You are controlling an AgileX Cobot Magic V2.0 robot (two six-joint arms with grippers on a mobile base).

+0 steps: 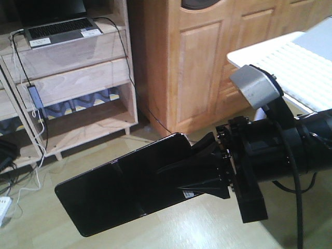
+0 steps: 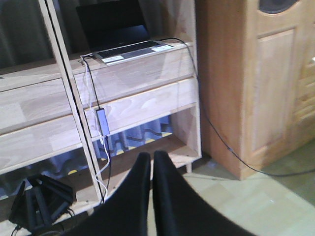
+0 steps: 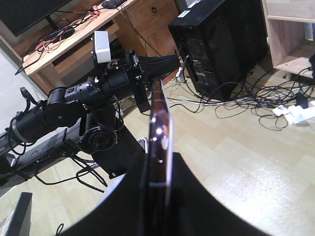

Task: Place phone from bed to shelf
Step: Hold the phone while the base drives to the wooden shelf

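Note:
My right gripper (image 1: pixel 179 174) is shut on one end of the phone (image 1: pixel 124 192), a glossy black slab that sticks out to the left, above the floor. In the right wrist view the phone (image 3: pixel 160 123) stands edge-on between the jaws of that gripper (image 3: pixel 158 169), showing its pinkish metallic edge. The light-wood shelf (image 1: pixel 78 78) stands beyond it at the upper left. My left gripper (image 2: pixel 151 157) is shut on nothing and faces the shelf (image 2: pixel 138 105). A pale corner of the bed (image 1: pixel 280 57) shows at the right.
A grey laptop (image 1: pixel 62 28) lies on the shelf's board above the drawers, with cables and a power adapter (image 1: pixel 35 96) hanging down its front. An orange-brown wooden cabinet (image 1: pixel 207 62) stands right of the shelf. A black computer tower (image 3: pixel 221 44) and loose cables (image 3: pixel 256 98) are on the floor.

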